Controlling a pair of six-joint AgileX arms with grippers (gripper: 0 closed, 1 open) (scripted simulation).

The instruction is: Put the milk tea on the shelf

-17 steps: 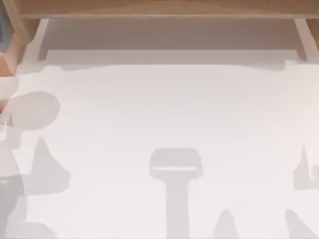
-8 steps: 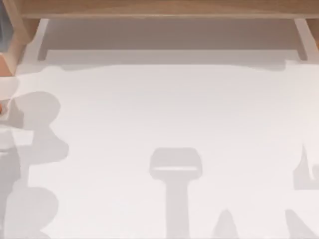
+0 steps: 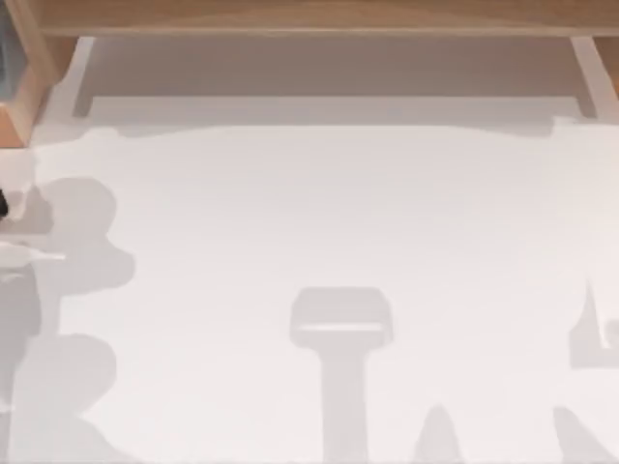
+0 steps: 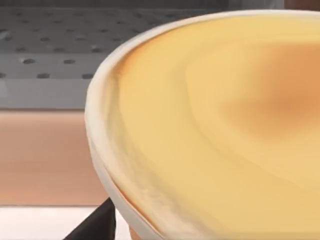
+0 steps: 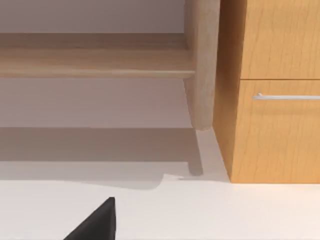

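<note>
The milk tea (image 4: 215,125) sits very close under my left wrist camera, its creamy yellow-orange top and pale rim tilted across the view. One dark fingertip (image 4: 97,227) of my left gripper lies against the cup's rim, and the gripper is open at the cup. A dark piece of that gripper (image 3: 2,203) pokes in at the table's far left edge in the top view. The shelf (image 3: 309,14) runs along the back, a long light-brown board (image 5: 95,60) on pale uprights (image 5: 202,65). My right gripper (image 5: 95,222) is parked low over the white table.
A wooden cabinet with a drawer handle (image 5: 280,95) stands right beside the shelf's upright. Wood panelling (image 3: 24,87) flanks the shelf's left end. Arm shadows (image 3: 68,290) fall across the white table (image 3: 319,213). A grey perforated wall (image 4: 40,50) lies behind the cup.
The orange speck at the table's left edge has gone and a dark gripper piece shows there. The left arm's shadows have shifted toward the back of the table. Right side is unchanged.
</note>
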